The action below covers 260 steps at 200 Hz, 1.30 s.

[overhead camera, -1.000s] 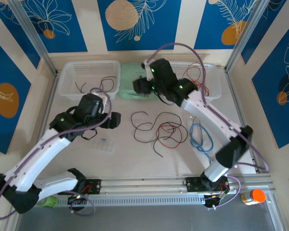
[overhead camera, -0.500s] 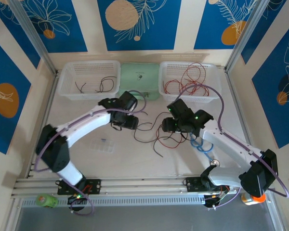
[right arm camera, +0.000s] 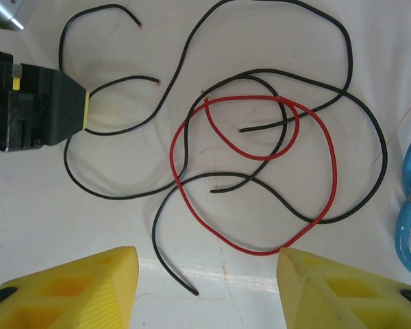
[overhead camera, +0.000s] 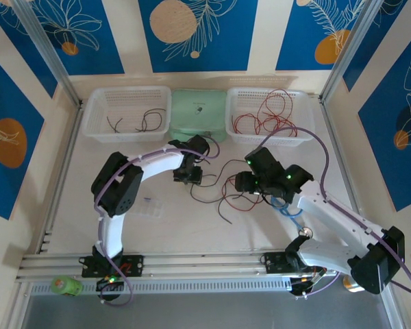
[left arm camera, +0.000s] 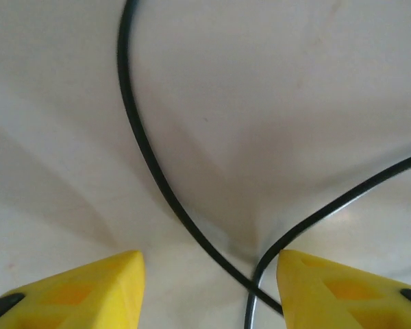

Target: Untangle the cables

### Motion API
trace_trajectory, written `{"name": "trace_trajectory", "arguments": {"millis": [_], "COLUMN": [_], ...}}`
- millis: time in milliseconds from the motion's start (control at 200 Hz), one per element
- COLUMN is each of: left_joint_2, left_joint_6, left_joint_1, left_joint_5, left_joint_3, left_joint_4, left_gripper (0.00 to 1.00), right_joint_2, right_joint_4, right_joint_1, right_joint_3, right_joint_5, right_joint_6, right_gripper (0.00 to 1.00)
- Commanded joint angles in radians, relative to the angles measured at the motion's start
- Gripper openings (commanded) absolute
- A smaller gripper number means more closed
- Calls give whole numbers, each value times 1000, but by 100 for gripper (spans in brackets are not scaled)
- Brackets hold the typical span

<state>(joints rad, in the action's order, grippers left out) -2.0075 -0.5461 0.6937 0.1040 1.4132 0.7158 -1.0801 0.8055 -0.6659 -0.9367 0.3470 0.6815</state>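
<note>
Cables (overhead camera: 219,184) are lying tangled mid-table, between the two arms. Left gripper (left arm camera: 209,291) is sitting low at the tangle's left end, fingers apart. A black cable (left arm camera: 145,157) is running far-to-near through the gap and crossing a second black strand (left arm camera: 342,200) beside one fingertip, nothing clamped yet. Right gripper (right arm camera: 205,288) is hovering over the tangle's right side, fingers apart and empty, with the red cable (right arm camera: 331,171) looping just ahead. Left arm is nearer for the pinch. Light blue coiled stethoscope (right arm camera: 401,233) is lying right of the tangle — possibly snagging a rightward pull.
</note>
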Motion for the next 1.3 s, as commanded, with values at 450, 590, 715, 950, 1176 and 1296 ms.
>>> {"name": "trace_trajectory", "arguments": {"millis": [450,590,715,950,1176,1296], "left_joint_2": [-12,-23,-9,0,-11,-33], "left_joint_6": [-58,-57,-57,-48,-48,-45], "left_joint_1": [-24,-28,-28,-34,-42,-45], "left_joint_5": [43,45,45,68,104,88], "left_joint_3": [14,13,6,9,-3,-3], "left_joint_4": [-60,-62,-69,-61,-57,-65], "left_gripper": [42,34,32,28,27,26], "right_joint_2": [109,113,118,120,123,123], "right_joint_4": [-3,-2,0,-9,-9,-12], "right_joint_1": [70,77,81,85,88,89], "right_joint_3": [69,79,80,81,90,91], "right_joint_5": [-77,-85,-85,-98,-103,-105], "right_joint_6": [1,3,3,4,6,7], "right_gripper": [55,55,55,55,55,55]}}
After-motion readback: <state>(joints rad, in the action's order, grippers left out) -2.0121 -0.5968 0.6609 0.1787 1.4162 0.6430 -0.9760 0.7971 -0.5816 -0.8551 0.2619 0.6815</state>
